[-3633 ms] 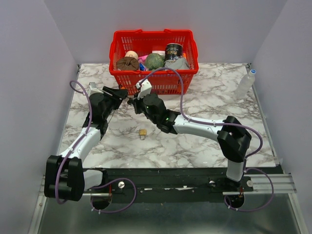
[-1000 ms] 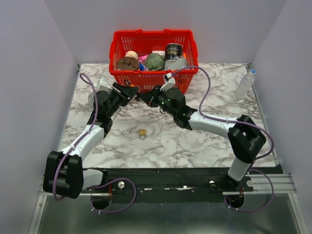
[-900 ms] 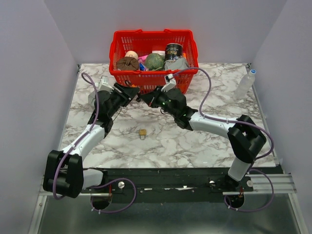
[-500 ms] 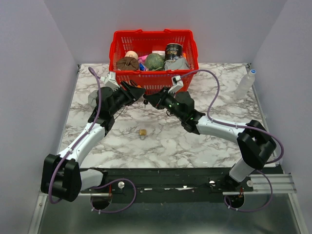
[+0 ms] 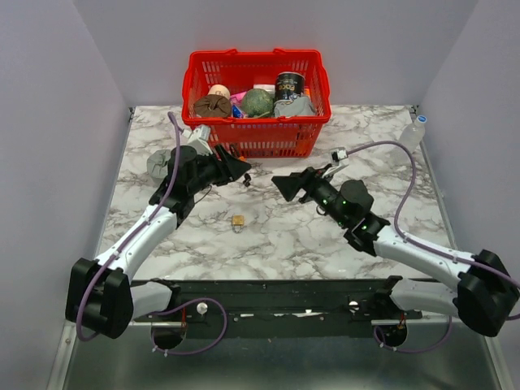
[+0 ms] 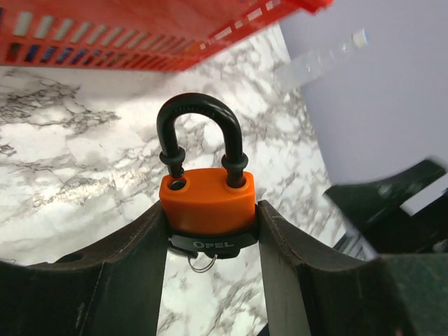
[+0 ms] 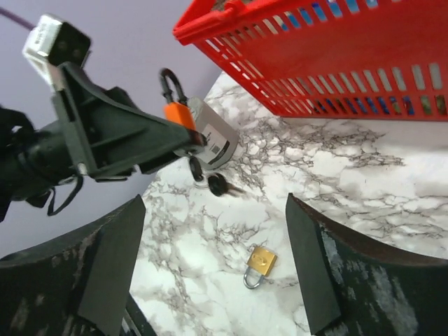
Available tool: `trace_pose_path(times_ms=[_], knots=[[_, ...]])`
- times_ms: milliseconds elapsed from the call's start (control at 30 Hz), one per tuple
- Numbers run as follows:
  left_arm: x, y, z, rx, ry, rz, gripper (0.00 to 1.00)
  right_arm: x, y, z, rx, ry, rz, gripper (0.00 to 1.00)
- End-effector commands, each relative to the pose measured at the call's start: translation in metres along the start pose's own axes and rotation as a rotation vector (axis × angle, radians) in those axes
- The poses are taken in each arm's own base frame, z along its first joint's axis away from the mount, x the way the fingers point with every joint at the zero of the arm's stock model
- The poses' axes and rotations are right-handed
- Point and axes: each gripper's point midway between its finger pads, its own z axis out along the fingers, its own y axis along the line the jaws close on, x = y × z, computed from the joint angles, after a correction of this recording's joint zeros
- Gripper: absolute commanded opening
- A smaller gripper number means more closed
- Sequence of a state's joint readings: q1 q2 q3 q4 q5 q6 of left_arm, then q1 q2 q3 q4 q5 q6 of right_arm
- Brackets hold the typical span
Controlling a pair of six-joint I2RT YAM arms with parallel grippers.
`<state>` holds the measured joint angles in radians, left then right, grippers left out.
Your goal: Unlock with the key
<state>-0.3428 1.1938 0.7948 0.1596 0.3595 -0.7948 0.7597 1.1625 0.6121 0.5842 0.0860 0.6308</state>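
Note:
My left gripper [image 5: 240, 167] [image 6: 210, 211] is shut on the orange-and-black padlock [image 6: 208, 199] [image 7: 176, 112], held above the table in front of the basket. One leg of the padlock's black shackle [image 6: 199, 119] stands out of its hole. The key [image 7: 197, 169] [image 5: 246, 180] hangs black-headed under the padlock, with a second black head [image 7: 218, 185] swinging blurred beside it. A thin wire ring [image 6: 201, 264] shows below the lock body. My right gripper [image 5: 283, 185] [image 7: 214, 200] is open and empty, to the right of the padlock and apart from the key.
A small brass padlock [image 5: 238, 221] [image 7: 260, 260] lies on the marble table between the arms. The red basket [image 5: 256, 140] [image 7: 336, 63] full of items stands at the back. A grey object [image 5: 157, 162] sits left of the left gripper. A clear bottle [image 5: 410, 140] stands at the right edge.
My right gripper has opened, let go of the key and drawn back to the right. The key now hangs from the padlock. The left gripper moved slightly right with the padlock.

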Motion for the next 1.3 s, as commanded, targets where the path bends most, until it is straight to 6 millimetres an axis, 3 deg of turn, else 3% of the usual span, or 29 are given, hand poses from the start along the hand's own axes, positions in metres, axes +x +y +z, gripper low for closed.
trace_pose_path(times_ms=[0,33,67,100,167,367,500,667,1067,1167,1267], knots=[[0.018,-0.035,-0.006,0.130,0.121,0.253,0.00,-0.012,0.005,-0.015,-0.066,0.118,-0.145,0.90],[0.028,-0.041,-0.007,0.168,0.163,0.275,0.00,-0.026,0.012,-0.018,-0.102,0.110,-0.174,0.90],[0.037,-0.041,-0.008,0.196,0.196,0.279,0.00,-0.036,0.007,-0.020,-0.103,0.111,-0.191,0.90],[0.041,-0.045,-0.009,0.240,0.209,0.293,0.00,-0.031,0.012,-0.026,-0.153,0.168,-0.202,0.90],[0.064,-0.061,-0.020,0.393,0.317,0.286,0.00,-0.049,0.017,-0.033,-0.211,0.166,-0.272,0.90],[0.105,-0.119,-0.067,0.809,0.499,0.352,0.00,-0.045,0.074,-0.072,-0.571,0.299,-0.453,0.90],[0.118,-0.136,-0.092,0.949,0.556,0.391,0.00,-0.036,0.098,-0.094,-0.751,0.360,-0.445,0.90],[0.128,-0.145,-0.108,1.032,0.612,0.397,0.00,-0.023,0.106,-0.091,-0.800,0.407,-0.438,0.90],[0.136,-0.150,-0.116,1.082,0.647,0.394,0.00,-0.009,0.113,-0.095,-0.868,0.466,-0.408,0.90],[0.136,-0.150,-0.116,1.080,0.644,0.395,0.00,-0.006,0.112,-0.095,-0.878,0.481,-0.396,0.87],[0.136,-0.150,-0.116,1.079,0.643,0.394,0.00,-0.003,0.112,-0.097,-0.896,0.504,-0.376,0.77]])
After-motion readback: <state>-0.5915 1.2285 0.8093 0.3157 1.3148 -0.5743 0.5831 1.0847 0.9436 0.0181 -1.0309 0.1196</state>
